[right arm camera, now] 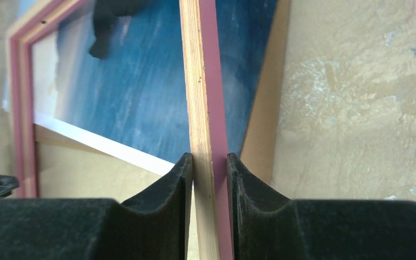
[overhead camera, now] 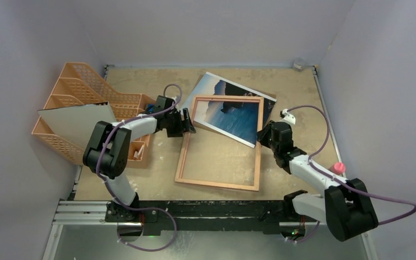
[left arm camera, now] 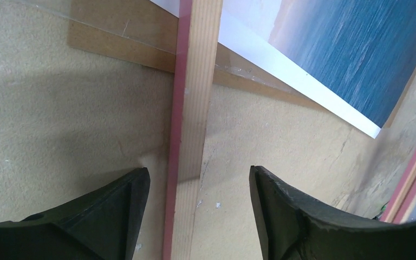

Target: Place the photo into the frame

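The pink-edged frame is reverse-up with its right side held up off the table, its tan wood rim showing. The sea photo lies picture-up under the frame's far part and sticks out beyond its far edge, on a brown backing board. My left gripper is open and straddles the frame's left rail without touching it. My right gripper is shut on the frame's right rail, one finger on the wood side and one on the pink side. The photo shows in the left wrist view and the right wrist view.
An orange mesh file rack stands at the left, with a greyish-white sheet leaning on it. The walls close in the table on three sides. A small clear object sits at the far right corner.
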`<state>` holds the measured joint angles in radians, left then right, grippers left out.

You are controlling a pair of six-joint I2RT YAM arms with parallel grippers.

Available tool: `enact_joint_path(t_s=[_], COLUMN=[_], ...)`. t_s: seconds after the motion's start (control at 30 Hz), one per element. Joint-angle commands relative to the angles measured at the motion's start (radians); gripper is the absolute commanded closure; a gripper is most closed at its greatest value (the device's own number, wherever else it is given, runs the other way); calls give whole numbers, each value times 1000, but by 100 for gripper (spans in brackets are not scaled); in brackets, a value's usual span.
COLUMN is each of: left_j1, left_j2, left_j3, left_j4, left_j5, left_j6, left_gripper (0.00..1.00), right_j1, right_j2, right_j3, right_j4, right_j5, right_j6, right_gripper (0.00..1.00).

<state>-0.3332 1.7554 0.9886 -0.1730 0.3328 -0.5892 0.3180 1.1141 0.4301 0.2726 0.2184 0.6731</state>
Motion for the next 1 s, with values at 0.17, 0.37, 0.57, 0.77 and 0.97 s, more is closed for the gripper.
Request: enact_joint_path(t_s=[0.17, 0.37, 0.57, 0.77, 0.97], left_j1=[-18, -18, -18, -20, -24], left_j2=[51, 52, 55, 41, 26], left_j3=[-9, -2, 11, 14, 22], left_j4=[-27, -33, -49, -53, -56], left_j5=[1, -3, -9, -10, 21], left_j6=[26, 24, 25, 17, 20], left_gripper=[33, 33, 35, 40, 47], right_j1=[-18, -18, -18, -10, 3], right_j2=[185, 272, 370, 444, 459], right_j3=[111, 167, 308, 373, 389], right_j4=[-60, -134, -329, -415, -387], right_j5=[12, 6, 135, 139, 71], right_j6=[95, 153, 105, 18, -61], right_gripper=[59, 51, 50, 50, 61])
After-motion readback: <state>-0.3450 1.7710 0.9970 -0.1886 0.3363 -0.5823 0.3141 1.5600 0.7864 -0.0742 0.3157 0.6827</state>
